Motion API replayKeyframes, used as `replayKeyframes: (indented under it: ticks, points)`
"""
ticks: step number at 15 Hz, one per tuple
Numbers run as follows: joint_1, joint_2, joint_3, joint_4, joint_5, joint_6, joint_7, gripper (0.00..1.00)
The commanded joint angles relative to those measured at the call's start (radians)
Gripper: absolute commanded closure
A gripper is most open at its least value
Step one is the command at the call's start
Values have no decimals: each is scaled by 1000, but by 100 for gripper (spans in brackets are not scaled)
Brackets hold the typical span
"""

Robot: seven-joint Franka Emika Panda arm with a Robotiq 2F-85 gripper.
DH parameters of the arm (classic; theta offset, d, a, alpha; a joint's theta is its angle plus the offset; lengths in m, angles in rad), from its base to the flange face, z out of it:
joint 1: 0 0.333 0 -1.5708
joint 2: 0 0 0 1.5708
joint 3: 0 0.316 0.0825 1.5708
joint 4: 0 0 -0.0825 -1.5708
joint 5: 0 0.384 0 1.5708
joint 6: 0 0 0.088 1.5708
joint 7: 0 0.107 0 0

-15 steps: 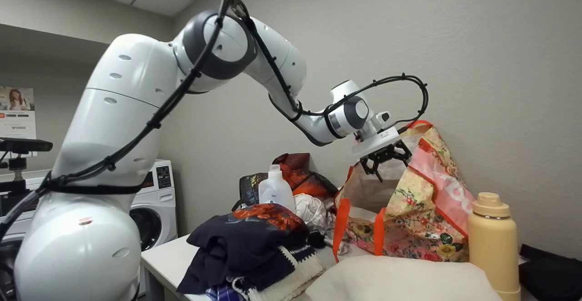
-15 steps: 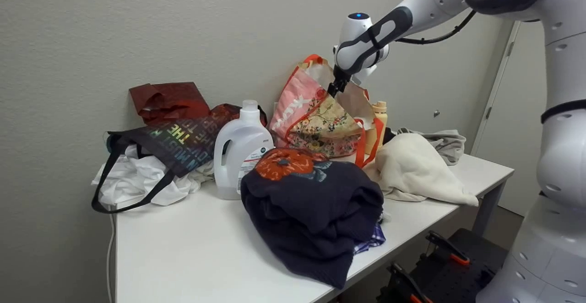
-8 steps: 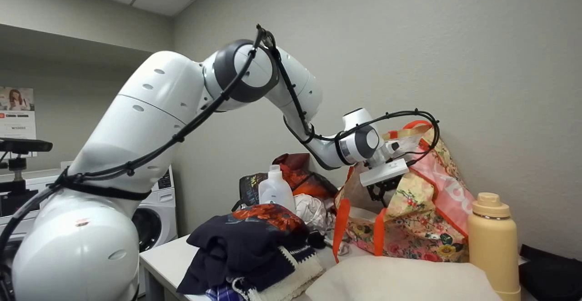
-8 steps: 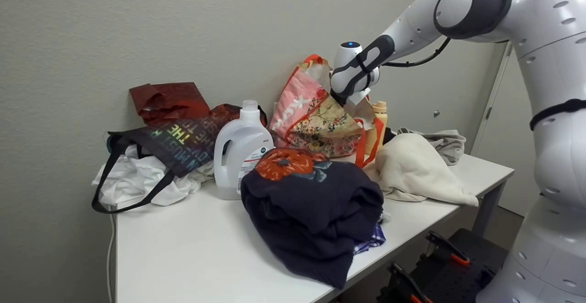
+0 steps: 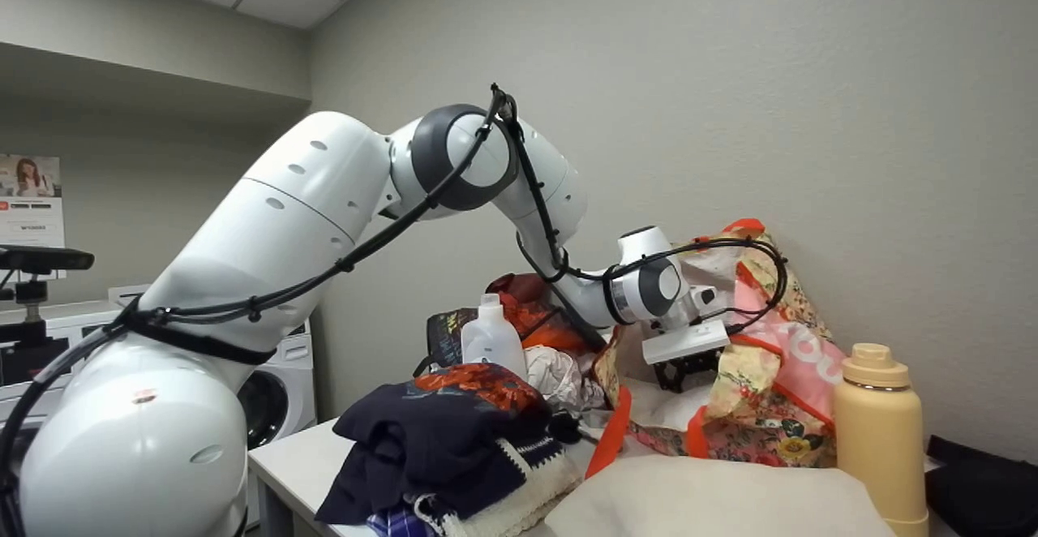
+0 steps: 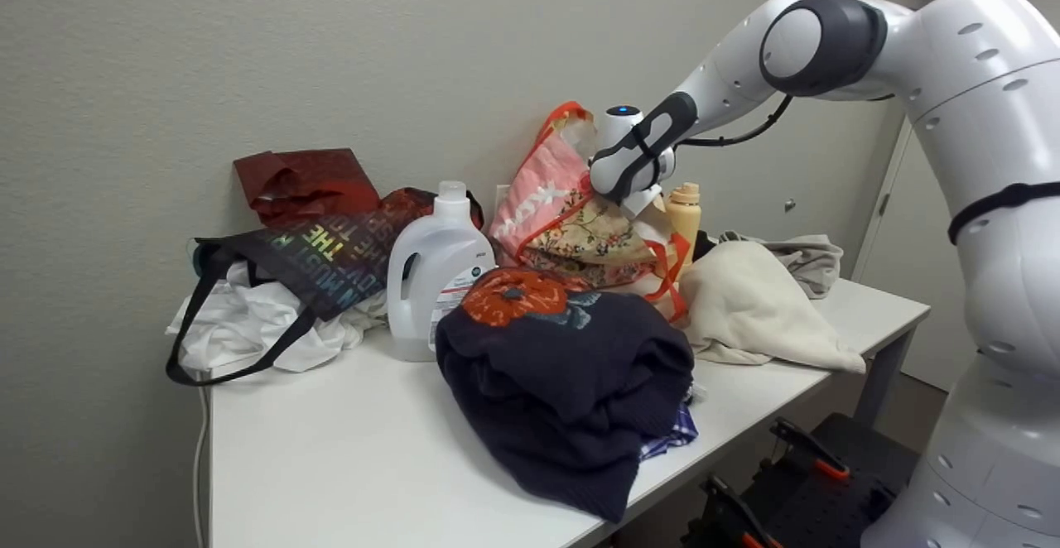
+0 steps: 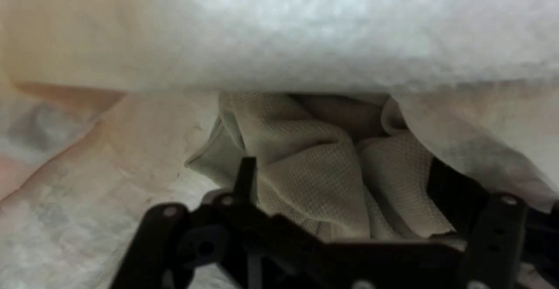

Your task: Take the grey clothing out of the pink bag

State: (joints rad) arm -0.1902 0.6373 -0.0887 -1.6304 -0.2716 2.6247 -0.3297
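The pink bag [image 5: 799,342] stands against the wall with its mouth open, and it also shows in an exterior view [image 6: 542,192]. In the wrist view its whitish inner wall [image 7: 305,31] crosses the top. The grey clothing [image 7: 314,171] lies in folds inside the bag; the bag hides it in both exterior views. My gripper [image 7: 341,163] is open inside the bag, with the cloth's folds between and beyond its fingers. Whether the fingers touch the cloth cannot be told. In an exterior view the gripper [image 5: 685,375] is partly hidden in the bag's mouth.
A cream-yellow bottle [image 5: 880,431] stands beside the bag. A cream cushion-like cloth [image 5: 722,496] lies before it. A dark navy clothes pile [image 6: 563,366] and a white detergent jug [image 6: 435,283] stand nearby. Another grey cloth [image 6: 816,262] lies at the table's far end.
The arm has come down and the gripper has gone from the bag's mouth down inside it. The bag's front has sagged and its orange handles have shifted.
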Motion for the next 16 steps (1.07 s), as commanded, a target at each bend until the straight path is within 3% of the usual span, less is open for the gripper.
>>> replayKeyframes:
  ticks: [1, 16]
  points:
    - [-14, 37, 19, 26, 28, 5, -27, 0]
    - [-45, 104, 81, 33, 88, -10, -46, 0]
